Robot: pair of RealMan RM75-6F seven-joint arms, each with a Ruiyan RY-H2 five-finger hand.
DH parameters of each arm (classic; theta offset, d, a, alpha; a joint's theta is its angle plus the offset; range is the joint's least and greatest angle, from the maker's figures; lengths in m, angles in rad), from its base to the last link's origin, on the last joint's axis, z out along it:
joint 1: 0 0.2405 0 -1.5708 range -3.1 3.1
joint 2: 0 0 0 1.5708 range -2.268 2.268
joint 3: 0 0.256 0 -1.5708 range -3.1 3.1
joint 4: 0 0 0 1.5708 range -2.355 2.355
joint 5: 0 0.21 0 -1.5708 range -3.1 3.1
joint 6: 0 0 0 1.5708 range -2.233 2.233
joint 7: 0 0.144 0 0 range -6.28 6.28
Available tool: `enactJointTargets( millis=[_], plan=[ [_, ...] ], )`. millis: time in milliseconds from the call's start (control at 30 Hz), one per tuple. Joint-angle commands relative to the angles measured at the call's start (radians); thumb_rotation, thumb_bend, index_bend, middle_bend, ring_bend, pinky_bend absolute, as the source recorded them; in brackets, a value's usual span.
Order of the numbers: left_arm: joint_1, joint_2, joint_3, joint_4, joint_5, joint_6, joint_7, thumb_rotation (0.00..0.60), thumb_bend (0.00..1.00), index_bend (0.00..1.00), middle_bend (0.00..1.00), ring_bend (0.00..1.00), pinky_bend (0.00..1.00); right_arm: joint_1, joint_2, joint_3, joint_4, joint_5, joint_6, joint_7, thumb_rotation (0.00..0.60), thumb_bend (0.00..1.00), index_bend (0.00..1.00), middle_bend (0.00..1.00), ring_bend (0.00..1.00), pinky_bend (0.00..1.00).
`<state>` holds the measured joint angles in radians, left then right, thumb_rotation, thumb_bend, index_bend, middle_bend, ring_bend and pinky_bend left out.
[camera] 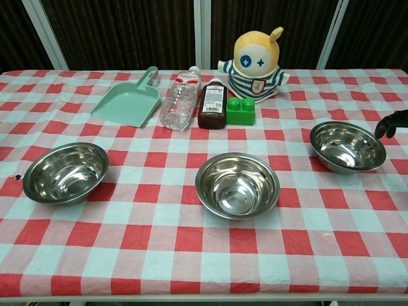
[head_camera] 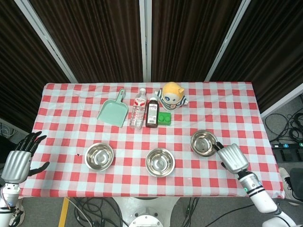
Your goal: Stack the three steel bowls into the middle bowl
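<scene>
Three steel bowls stand in a row on the checked tablecloth: the left bowl [head_camera: 99,156] [camera: 65,172], the middle bowl [head_camera: 160,162] [camera: 237,185] and the right bowl [head_camera: 204,143] [camera: 347,146]. All are upright and hold nothing. My right hand [head_camera: 231,157] hovers just right of the right bowl, its dark fingertips [camera: 390,123] near the rim, and it holds nothing. My left hand [head_camera: 19,160] hangs off the table's left edge with fingers spread, far from the left bowl.
Along the back are a mint dustpan [head_camera: 114,111], a clear water bottle [head_camera: 138,109], a brown syrup bottle [head_camera: 152,112], a green block [head_camera: 164,118] and a yellow plush toy [head_camera: 173,95]. The table's front edge [head_camera: 151,194] lies close below the bowls.
</scene>
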<state>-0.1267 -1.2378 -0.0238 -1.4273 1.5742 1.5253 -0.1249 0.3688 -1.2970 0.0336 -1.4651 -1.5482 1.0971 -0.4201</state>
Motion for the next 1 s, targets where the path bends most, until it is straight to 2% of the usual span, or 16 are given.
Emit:
enactJointTargets(
  millis=[33, 267, 633, 1000],
  plan=[
    [-0.001, -0.002, -0.002, 0.004, -0.003, 0.000, -0.002, 0.600, 0.19, 0.20, 0.20, 0.12, 0.21, 0.015, -0.026, 0.003, 0.030, 0.002, -0.008, 0.010, 0.600, 0.10, 0.30, 0.33, 0.81, 0.81],
    [0.002, -0.005, -0.006, 0.026, -0.016, -0.005, -0.001, 0.600, 0.19, 0.20, 0.20, 0.12, 0.21, 0.039, -0.096, -0.004, 0.131, -0.008, -0.014, 0.062, 0.600, 0.10, 0.36, 0.38, 0.81, 0.81],
    [0.006, -0.005, -0.003, 0.039, -0.015, -0.004, -0.016, 0.600, 0.19, 0.20, 0.20, 0.12, 0.21, 0.081, -0.160, -0.014, 0.238, -0.030, -0.029, 0.096, 0.600, 0.11, 0.37, 0.38, 0.81, 0.81],
    [0.004, -0.001, -0.001, 0.039, -0.011, -0.009, -0.015, 0.600, 0.19, 0.20, 0.20, 0.12, 0.21, 0.122, -0.213, -0.016, 0.313, -0.020, -0.067, 0.116, 0.600, 0.17, 0.44, 0.44, 0.81, 0.81]
  ],
)
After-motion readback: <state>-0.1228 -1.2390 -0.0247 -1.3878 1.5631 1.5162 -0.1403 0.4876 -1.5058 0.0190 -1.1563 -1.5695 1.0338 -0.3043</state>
